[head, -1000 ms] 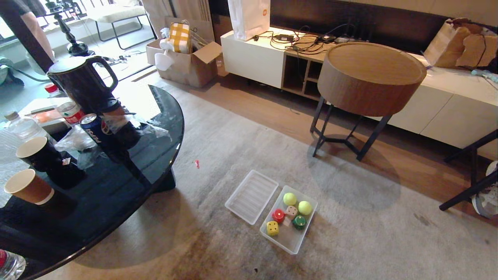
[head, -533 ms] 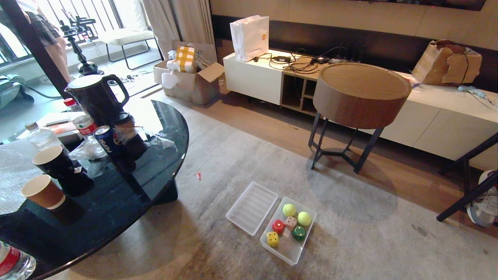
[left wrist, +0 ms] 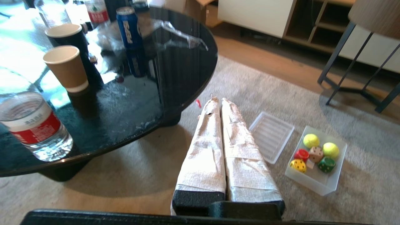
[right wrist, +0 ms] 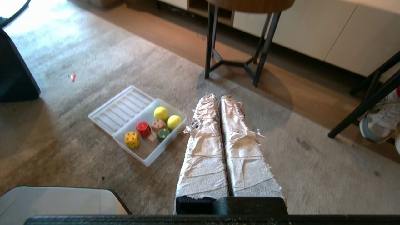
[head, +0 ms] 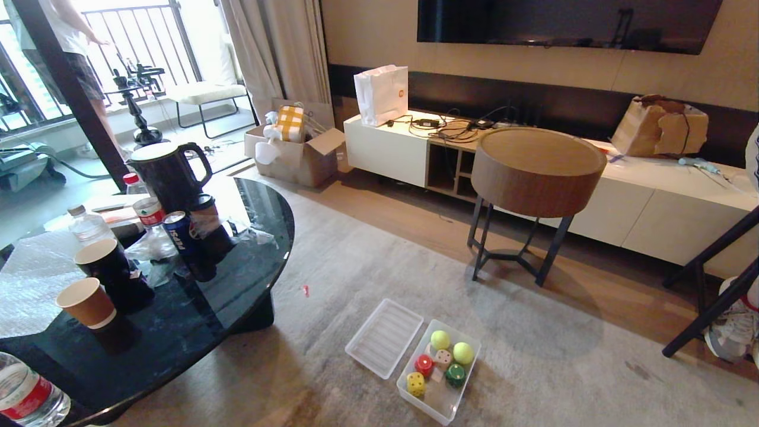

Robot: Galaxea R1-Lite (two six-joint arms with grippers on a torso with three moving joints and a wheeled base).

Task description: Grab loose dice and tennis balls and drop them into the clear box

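Head view: I see shallow frosted clear box [head: 442, 409] fully loaded; left gripper [left wrist: 217, 100], right gripper [right wrist: 215, 96] pressed together, empty. Risk: base clipping box.

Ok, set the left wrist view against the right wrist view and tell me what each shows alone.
Only the left wrist view: the black table with a paper cup, blue can and water bottle, plus the shut left gripper.
Only the right wrist view: a sneaker and the shut right gripper.
Both: the clear box holding four dice and two tennis balls, beside its lid.
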